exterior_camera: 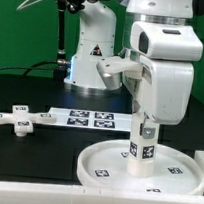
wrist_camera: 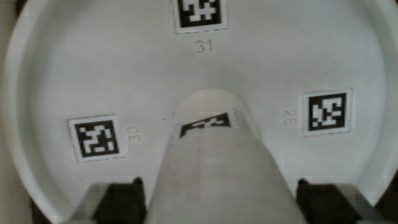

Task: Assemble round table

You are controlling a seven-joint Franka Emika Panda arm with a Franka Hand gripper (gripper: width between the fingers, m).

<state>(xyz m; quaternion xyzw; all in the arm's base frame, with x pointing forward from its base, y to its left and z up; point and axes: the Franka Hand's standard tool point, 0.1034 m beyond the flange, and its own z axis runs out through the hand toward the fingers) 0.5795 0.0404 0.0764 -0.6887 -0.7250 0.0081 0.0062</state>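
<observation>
The work surface is a matte black tabletop [exterior_camera: 25, 154], closed off behind by a plain green backdrop [exterior_camera: 27, 23]. The arm's white pedestal [exterior_camera: 94, 54] stands at the back of the tabletop, with dark cables rising beside it. The marker board [exterior_camera: 89, 117] lies flat in front of the pedestal, near the middle of the surface.

The cross-shaped base [exterior_camera: 18, 118] lies flat toward the exterior view's left, well apart from the other parts and touched by nothing.

The disc [exterior_camera: 105, 161] sits on the tabletop at the exterior view's lower right, rim upward, white and shallow like a tray. Square black-and-white tags show on its inner floor [wrist_camera: 89, 60].

The leg [exterior_camera: 143, 154] stands upright over the middle of the disc, and its lower end appears to rest on the disc's floor. It is a short white cylinder with tags on its side. In the wrist view it runs as a pale column [wrist_camera: 222, 160] ending at a tag.

The gripper [exterior_camera: 145, 122] comes down from above and holds the leg near its upper end. Its dark fingers [wrist_camera: 125, 195] press against either side of the cylinder [wrist_camera: 222, 195].
</observation>
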